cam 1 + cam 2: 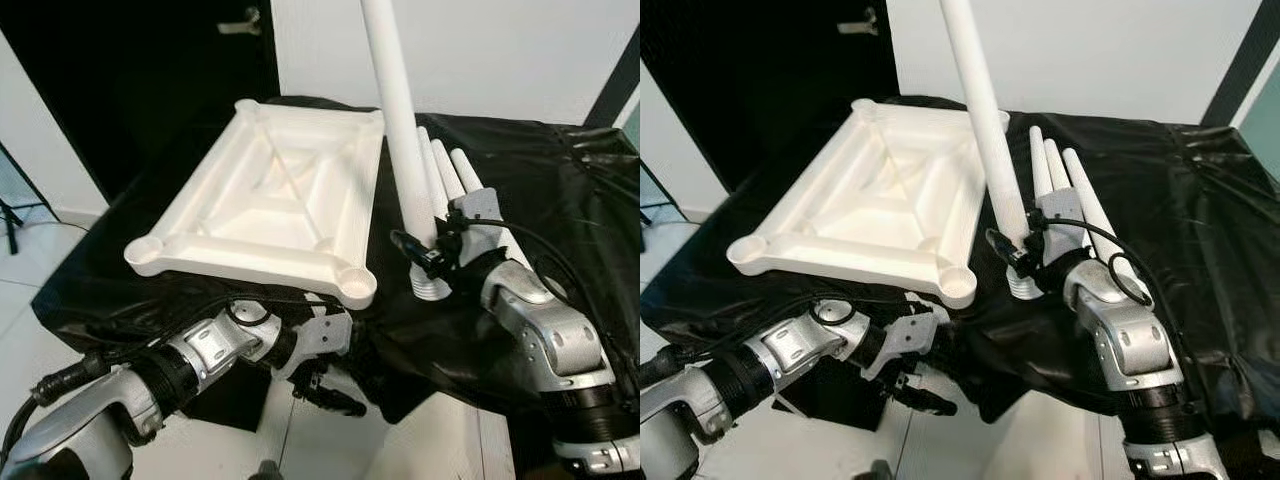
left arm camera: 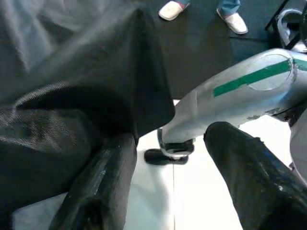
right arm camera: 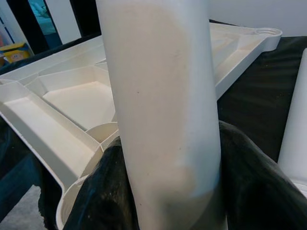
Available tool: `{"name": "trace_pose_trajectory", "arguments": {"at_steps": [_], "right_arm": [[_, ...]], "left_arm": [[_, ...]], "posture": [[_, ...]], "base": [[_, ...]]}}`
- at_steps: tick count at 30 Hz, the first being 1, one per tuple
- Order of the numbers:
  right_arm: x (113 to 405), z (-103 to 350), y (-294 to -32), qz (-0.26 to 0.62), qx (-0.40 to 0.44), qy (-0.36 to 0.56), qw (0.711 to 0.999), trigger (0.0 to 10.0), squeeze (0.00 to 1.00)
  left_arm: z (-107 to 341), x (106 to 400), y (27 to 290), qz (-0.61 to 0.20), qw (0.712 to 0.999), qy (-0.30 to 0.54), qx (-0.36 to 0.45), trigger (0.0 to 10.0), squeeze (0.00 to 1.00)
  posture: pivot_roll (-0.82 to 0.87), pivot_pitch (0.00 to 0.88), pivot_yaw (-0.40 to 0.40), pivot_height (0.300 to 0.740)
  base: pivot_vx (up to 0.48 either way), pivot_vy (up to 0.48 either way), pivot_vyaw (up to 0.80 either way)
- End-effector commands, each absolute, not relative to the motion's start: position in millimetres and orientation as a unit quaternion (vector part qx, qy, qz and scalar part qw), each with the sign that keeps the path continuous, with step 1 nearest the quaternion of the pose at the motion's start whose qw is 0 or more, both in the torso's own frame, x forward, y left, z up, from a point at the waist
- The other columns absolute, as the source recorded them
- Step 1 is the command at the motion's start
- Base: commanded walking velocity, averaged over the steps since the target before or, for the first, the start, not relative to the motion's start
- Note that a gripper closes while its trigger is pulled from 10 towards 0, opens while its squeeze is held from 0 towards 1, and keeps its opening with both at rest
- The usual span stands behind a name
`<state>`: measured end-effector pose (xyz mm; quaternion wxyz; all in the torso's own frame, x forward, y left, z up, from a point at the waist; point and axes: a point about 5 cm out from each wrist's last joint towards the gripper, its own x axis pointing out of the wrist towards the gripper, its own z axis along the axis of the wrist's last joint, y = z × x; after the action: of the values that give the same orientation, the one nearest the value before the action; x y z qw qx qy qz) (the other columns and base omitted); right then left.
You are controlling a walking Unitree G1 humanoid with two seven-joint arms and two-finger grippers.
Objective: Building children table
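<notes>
Tabletop [image 1: 270, 190] lay upside down on the desk [image 1: 560, 190], ribbed underside up, so the four corner sockets faced upward for the legs. Nearest socket [image 1: 354, 279] sat at the corner closest to the robot, just beside the right arm, which is probably why that corner was being worked first.

Right gripper [image 3: 168, 191] was clamped around a white leg [image 1: 398, 130], fingers [image 3: 249, 182] wrapped on both sides near its lower end. Leg was held close to upright, top running out of frame; a low grip keeps the bottom end steerable. Its threaded end [image 1: 430, 288] hung just beside the near socket, not yet over it or seated.

Three spare legs [image 1: 450, 180] lay together on the black cover behind the right wrist, within reach.

Left gripper [image 1: 325, 385] hung at the desk's front edge, near the draped cover, fingers [image 2: 100, 187] spread and holding nothing. Was on the move; it wasn't bracing the tabletop.

My read: leg one of four, alignment phase. The leg needs shifting towards the socket, then lowering. Risk: unbraced tabletop sliding on the slick cover when the leg pushes in.
</notes>
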<state>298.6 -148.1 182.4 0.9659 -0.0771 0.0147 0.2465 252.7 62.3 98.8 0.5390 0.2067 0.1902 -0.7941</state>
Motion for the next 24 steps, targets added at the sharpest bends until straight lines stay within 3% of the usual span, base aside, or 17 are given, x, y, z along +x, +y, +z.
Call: {"name": "trace_pose_trajectory", "arguments": {"at_steps": [1, 3, 4, 6, 9, 12, 13, 16, 19, 20, 22, 24], "right_arm": [[298, 186, -147, 0.246, -0.078, 0.009, 0.966, 10.0, 0.00], [297, 186, -147, 0.245, -0.077, 0.009, 0.966, 10.0, 0.00], [297, 186, -147, 0.244, -0.076, 0.009, 0.967, 10.0, 0.00], [297, 186, -147, 0.244, -0.076, 0.009, 0.967, 10.0, 0.00], [296, 185, -147, 0.242, -0.074, 0.010, 0.967, 10.0, 0.00], [295, 185, -148, 0.240, -0.073, 0.011, 0.968, 10.0, 0.00], [296, 185, -148, 0.239, -0.073, 0.011, 0.968, 10.0, 0.00], [296, 185, -148, 0.238, -0.072, 0.011, 0.968, 10.0, 0.00], [297, 185, -147, 0.239, -0.070, 0.010, 0.969, 10.0, 0.00], [297, 185, -147, 0.239, -0.070, 0.010, 0.969, 10.0, 0.00], [297, 186, -146, 0.239, -0.068, 0.008, 0.969, 10.0, 0.00], [297, 186, -146, 0.239, -0.067, 0.007, 0.969, 10.0, 0.00]], "left_arm": [[101, 249, 61, -0.810, 0.510, 0.191, 0.217, 10.0, 0.00], [102, 247, 58, -0.817, 0.501, 0.187, 0.215, 10.0, 0.00], [106, 252, 47, -0.810, 0.526, 0.158, 0.206, 10.0, 0.00], [106, 252, 47, -0.810, 0.526, 0.158, 0.206, 10.0, 0.00], [128, 265, 32, -0.802, 0.570, 0.086, 0.158, 10.0, 0.00], [138, 272, 33, -0.800, 0.581, 0.055, 0.139, 10.0, 0.00], [143, 281, 38, -0.783, 0.604, 0.042, 0.140, 10.0, 0.00], [145, 288, 42, -0.770, 0.621, 0.036, 0.143, 10.0, 0.00], [147, 308, 59, -0.725, 0.664, 0.037, 0.182, 10.0, 0.00], [147, 308, 59, -0.725, 0.664, 0.037, 0.182, 10.0, 0.00], [141, 327, 74, -0.671, 0.702, 0.058, 0.233, 10.0, 0.00], [139, 332, 77, -0.654, 0.711, 0.064, 0.250, 10.0, 0.00]], "posture": [[0.14, 0.000, 0.012, 0.740], [0.14, 0.000, 0.013, 0.740], [0.13, 0.000, 0.014, 0.740], [0.13, 0.000, 0.014, 0.740], [0.13, 0.000, 0.013, 0.740], [0.13, 0.000, 0.013, 0.740], [0.13, 0.000, 0.013, 0.740], [0.13, 0.000, 0.012, 0.740], [0.14, 0.000, 0.012, 0.740], [0.14, 0.000, 0.012, 0.740], [0.14, 0.000, 0.015, 0.740], [0.13, 0.000, 0.018, 0.740]], "base": [[0.000, 0.000, 0.00], [0.000, 0.000, 0.00], [0.000, 0.000, 0.00], [0.000, 0.000, 0.00], [0.000, 0.000, 0.00], [0.000, 0.000, 0.00], [0.000, 0.000, 0.00], [0.000, 0.000, 0.00], [0.000, 0.000, 0.00], [0.000, 0.000, 0.00], [0.000, 0.000, 0.00], [0.000, 0.000, 0.00]]}}
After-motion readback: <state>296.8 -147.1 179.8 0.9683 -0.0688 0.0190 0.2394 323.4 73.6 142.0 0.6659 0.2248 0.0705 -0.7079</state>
